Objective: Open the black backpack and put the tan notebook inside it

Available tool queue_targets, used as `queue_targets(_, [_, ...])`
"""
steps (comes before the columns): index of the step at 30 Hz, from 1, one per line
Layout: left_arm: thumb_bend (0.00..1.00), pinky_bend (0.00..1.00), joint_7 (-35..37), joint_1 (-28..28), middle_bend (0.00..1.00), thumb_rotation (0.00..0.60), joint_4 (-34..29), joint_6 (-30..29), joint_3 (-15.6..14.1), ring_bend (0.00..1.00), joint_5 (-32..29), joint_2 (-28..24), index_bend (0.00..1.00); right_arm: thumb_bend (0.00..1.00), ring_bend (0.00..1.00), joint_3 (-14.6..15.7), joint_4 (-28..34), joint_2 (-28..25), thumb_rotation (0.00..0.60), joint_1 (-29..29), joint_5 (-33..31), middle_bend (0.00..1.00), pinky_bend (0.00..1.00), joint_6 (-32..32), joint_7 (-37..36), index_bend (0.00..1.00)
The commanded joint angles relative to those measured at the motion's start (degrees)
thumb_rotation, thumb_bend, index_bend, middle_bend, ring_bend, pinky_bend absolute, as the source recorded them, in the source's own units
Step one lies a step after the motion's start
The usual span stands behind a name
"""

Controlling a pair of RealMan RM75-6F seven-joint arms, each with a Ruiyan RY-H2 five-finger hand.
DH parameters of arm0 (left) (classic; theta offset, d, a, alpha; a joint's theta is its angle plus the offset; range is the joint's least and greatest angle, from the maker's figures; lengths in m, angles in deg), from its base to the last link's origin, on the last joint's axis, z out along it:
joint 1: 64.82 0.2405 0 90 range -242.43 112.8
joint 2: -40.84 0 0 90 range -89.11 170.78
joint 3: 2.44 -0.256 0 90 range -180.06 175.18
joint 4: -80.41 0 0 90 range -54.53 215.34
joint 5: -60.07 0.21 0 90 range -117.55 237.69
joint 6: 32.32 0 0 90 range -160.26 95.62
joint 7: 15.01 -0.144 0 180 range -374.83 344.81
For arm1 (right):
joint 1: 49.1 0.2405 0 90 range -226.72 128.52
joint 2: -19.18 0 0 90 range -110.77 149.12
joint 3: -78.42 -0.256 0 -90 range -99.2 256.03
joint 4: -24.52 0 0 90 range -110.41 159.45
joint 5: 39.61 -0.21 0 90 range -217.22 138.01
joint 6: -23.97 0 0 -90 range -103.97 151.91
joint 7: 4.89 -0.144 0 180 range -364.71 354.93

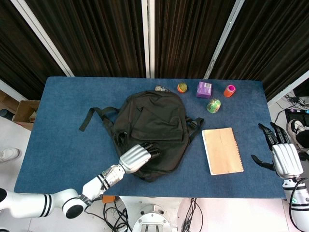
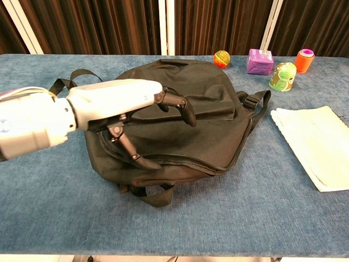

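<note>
The black backpack (image 1: 149,133) lies flat in the middle of the blue tabletop (image 1: 58,145), its straps trailing toward the left edge and its zipper line running along the near side, apparently open at its left end. The left robot hand (image 1: 137,155) hovers over the near left part of the backpack, fingers spread and slightly curled, holding nothing; in the chest view its dark fingertips (image 2: 188,115) hang above the fabric and the thumb points down toward the zipper seam, though I cannot tell whether it touches. The tan notebook (image 1: 222,150) lies flat to the right of the backpack, just apart from it, near the front edge. The right robot hand (image 1: 282,157) is at the right edge of the tabletop, well apart from the notebook, fingers open and empty. Along the far edge sit an orange ball (image 1: 182,87), a purple box (image 1: 204,89), an orange cup (image 1: 229,90) and a green can (image 1: 213,105).
</note>
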Motion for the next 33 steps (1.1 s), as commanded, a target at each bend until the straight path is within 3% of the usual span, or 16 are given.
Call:
queue_targets(1, [0.19, 0.22, -1.64, -1.43, 0.26, 0.600, 0.49, 1.29, 0.92, 0.13, -2.89, 0.66, 0.29, 0.14, 0.00, -0.03, -0.38, 0.25, 0.600, -0.07, -0.10, 0.19, 0.13, -0.13, -0.35, 0.07])
queue_targets(14, [0.19, 0.22, -6.04, -3.32, 0.25, 0.600, -2.04, 2.05, -1.10, 0.13, -8.40, 0.19, 0.29, 0.14, 0.00, -0.08, -1.98, 1.11, 0.600, -0.17, -0.29, 0.19, 0.13, -0.97, -1.47, 0.06])
queue_targets(21, [0.21, 0.23, -7.35, -4.58, 0.27, 0.600, -0.15, 1.68, -1.05, 0.14, -11.06, 2.39, 0.30, 0.14, 0.00, -0.15, -2.25, 1.37, 0.600, -0.49, -0.28, 0.19, 0.13, -0.67, -1.74, 0.06])
queue_targets(33, [0.33, 0.32, -5.12, -3.02, 0.53, 0.600, 8.33, -6.14, -0.74, 0.36, -8.91, 9.25, 0.50, 0.14, 0.00, -0.06, -2.25, 1.64, 0.600, -0.75, -0.17, 0.19, 0.13, -0.87, -1.88, 0.06])
